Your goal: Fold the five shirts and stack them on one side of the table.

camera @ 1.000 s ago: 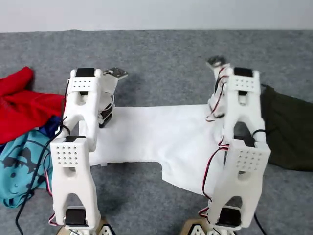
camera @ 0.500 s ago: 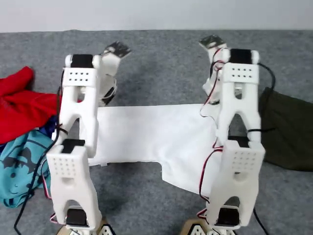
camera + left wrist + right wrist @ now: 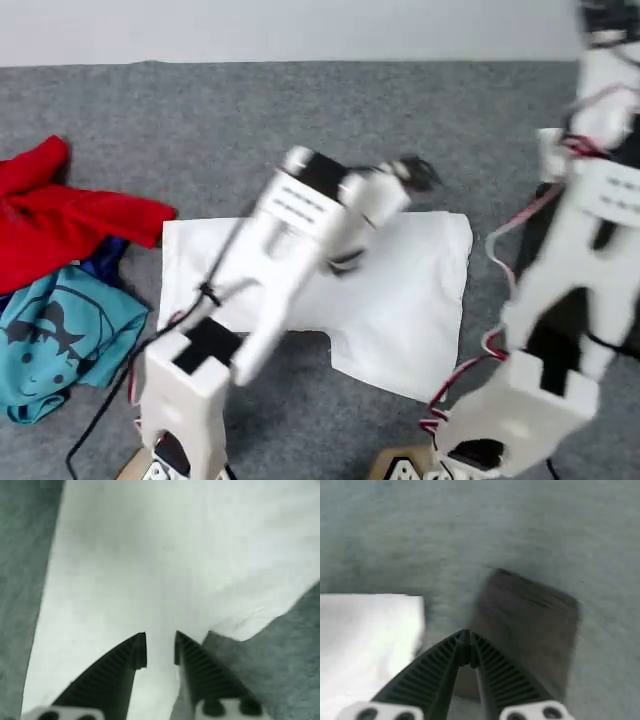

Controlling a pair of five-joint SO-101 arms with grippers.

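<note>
White shirt (image 3: 400, 310): prob. soft, light, limp; best taken at hem corners. L gripper (image 3: 160, 650) slightly apart over it; R gripper (image 3: 469, 647) closed together, empty.

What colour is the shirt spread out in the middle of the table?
The shirt is plain white, with no pattern visible. It shows best in the high view.

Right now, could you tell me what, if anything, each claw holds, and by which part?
Nothing: the left claw is open over the white shirt, the right claw shut, empty, over the dark shirt.
</note>
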